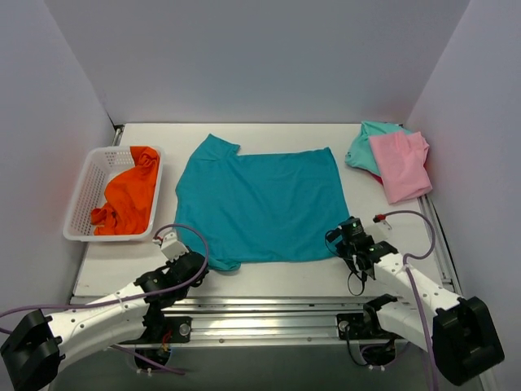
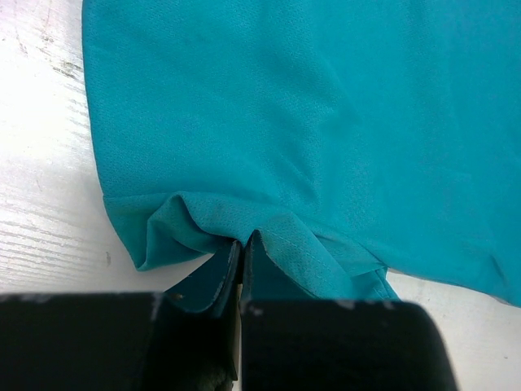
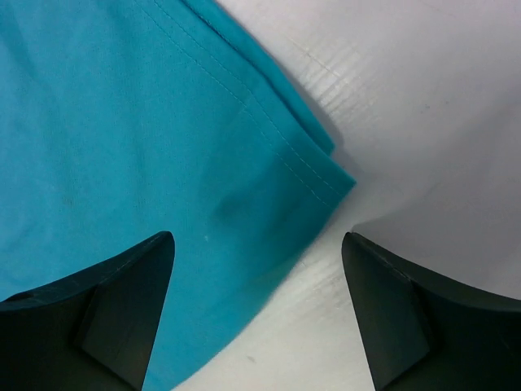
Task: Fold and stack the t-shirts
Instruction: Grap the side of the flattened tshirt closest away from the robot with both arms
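A large teal-blue t-shirt [image 1: 260, 204] lies spread flat in the middle of the table. My left gripper [image 1: 198, 265] is shut on its near left sleeve, and the cloth [image 2: 269, 163] bunches up between the closed fingertips [image 2: 244, 244]. My right gripper [image 1: 348, 236] is open over the shirt's near right hem corner [image 3: 326, 175], with that corner between the fingers. A pink t-shirt [image 1: 400, 165] lies on a mint-green one [image 1: 370, 138] at the far right. An orange t-shirt [image 1: 130, 199] sits crumpled in the basket.
A white plastic lattice basket [image 1: 85, 195] stands at the left edge of the table. White walls close in the back and both sides. A metal rail [image 1: 260, 314] runs along the near edge between the arm bases.
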Controlling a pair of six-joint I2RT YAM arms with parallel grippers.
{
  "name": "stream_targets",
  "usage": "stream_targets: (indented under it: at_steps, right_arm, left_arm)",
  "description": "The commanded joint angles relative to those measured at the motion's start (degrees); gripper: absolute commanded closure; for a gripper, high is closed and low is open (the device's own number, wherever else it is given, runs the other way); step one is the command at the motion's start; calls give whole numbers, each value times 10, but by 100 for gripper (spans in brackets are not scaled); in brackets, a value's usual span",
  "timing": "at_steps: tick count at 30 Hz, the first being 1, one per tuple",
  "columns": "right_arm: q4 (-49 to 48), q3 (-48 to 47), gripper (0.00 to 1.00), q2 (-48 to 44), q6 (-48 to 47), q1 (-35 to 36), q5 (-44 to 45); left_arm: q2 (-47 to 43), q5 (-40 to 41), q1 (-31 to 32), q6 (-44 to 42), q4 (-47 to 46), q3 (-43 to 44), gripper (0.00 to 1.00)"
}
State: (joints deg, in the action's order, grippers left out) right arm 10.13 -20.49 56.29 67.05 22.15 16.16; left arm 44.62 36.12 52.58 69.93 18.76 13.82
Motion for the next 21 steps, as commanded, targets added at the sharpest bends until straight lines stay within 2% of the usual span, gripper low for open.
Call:
stream_targets:
  at_steps: [1, 5, 6, 10, 11, 13, 15, 21]
  right_arm:
    - [-39, 1, 21, 43, -11, -10, -9]
    - [-68, -3, 40, 66, -26, -20, -15]
    - [-71, -4, 49, 67, -29, -23, -15]
    - [-64, -5, 68, 61, -36, -30, -12]
    - [-60, -6, 76, 53, -38, -31, -13]
    - [-41, -6, 84, 41, -40, -31, -12]
    - [-23, -7, 99, 16, -42, -31, -10]
    - [67, -17, 100, -71, -49, -31, 2]
  left_arm:
    - [-8, -11, -8, -9, -22, -5, 98]
    - [-12, -16, -11, -5, -21, -8, 98]
    - [-13, -16, -11, -5, -20, -9, 98]
    - [-13, -15, -12, -4, -12, -3, 98]
    - [-15, -16, -12, -4, -5, 0, 98]
    - [-16, -15, -12, -6, 5, 11, 98]
    - [-19, -14, -11, -7, 35, 23, 98]
    - [-47, -22, -8, -5, 118, 69, 98]
